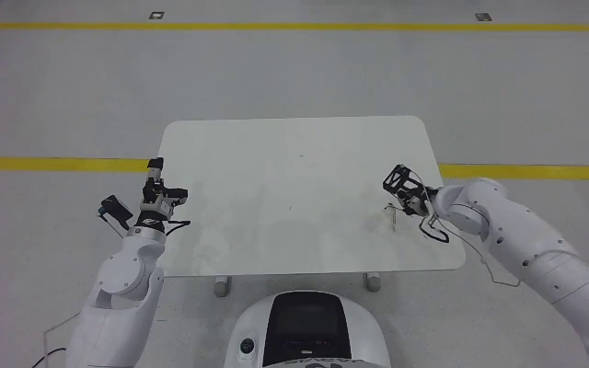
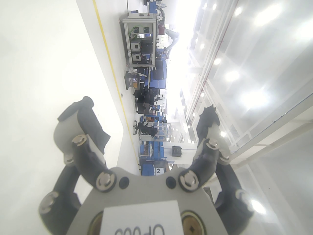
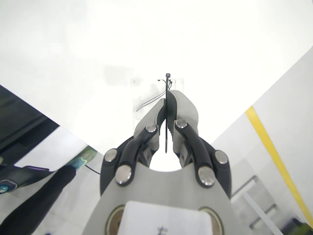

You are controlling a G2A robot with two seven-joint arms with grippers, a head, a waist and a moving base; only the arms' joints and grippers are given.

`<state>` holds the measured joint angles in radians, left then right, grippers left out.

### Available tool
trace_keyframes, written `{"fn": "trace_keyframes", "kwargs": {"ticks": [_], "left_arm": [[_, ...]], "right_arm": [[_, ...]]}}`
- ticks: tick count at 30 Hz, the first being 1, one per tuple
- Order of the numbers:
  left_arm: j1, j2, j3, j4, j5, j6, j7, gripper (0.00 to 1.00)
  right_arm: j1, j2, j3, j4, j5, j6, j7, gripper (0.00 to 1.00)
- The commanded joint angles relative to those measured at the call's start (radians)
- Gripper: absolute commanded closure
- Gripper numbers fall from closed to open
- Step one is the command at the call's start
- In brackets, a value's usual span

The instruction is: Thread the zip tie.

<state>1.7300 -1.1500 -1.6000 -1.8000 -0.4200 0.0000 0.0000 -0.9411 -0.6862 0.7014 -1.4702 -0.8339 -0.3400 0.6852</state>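
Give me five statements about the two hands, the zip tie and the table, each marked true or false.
1. The right hand is shut on the zip tie. True.
2. The left hand holds a second zip tie. False: it is open and empty.
3. The zip tie is white. False: it is black.
4. The zip tie's head pokes out past the right hand's fingertips. True.
5. Both hands are at the middle of the table. False: they are at opposite sides.
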Motion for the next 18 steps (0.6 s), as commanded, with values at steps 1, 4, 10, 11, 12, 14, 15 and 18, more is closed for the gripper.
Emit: {"fn": "trace_keyframes", "kwargs": {"ticks": [1, 4, 10, 11, 12, 14, 15, 18], "left_arm": [[0.000, 0.000, 0.000, 0.000, 0.000, 0.000, 0.000, 0.00], [0.000, 0.000, 0.000, 0.000, 0.000, 0.000, 0.000, 0.00], [0.000, 0.000, 0.000, 0.000, 0.000, 0.000, 0.000, 0.00], [0.000, 0.000, 0.000, 0.000, 0.000, 0.000, 0.000, 0.00], [0.000, 0.000, 0.000, 0.000, 0.000, 0.000, 0.000, 0.00], [0.000, 0.000, 0.000, 0.000, 0.000, 0.000, 0.000, 0.00], [0.000, 0.000, 0.000, 0.000, 0.000, 0.000, 0.000, 0.00], [0.000, 0.000, 0.000, 0.000, 0.000, 0.000, 0.000, 0.00]], "right_arm": [[-0.006, 0.005, 0.003, 0.003, 0.023, 0.000, -0.020, 1.00], [-0.006, 0.005, 0.003, 0.003, 0.023, 0.000, -0.020, 1.00], [-0.006, 0.005, 0.003, 0.003, 0.023, 0.000, -0.020, 1.00], [-0.013, 0.004, 0.006, 0.007, 0.023, 0.014, -0.036, 1.00], [-0.024, 0.003, 0.012, 0.008, 0.044, 0.016, -0.068, 1.00], [-0.045, 0.005, 0.034, 0.020, 0.106, 0.000, -0.134, 1.00], [-0.060, 0.008, 0.046, 0.022, 0.142, 0.000, -0.173, 1.00], [-0.099, 0.021, 0.064, 0.016, 0.219, 0.000, -0.245, 1.00]]}}
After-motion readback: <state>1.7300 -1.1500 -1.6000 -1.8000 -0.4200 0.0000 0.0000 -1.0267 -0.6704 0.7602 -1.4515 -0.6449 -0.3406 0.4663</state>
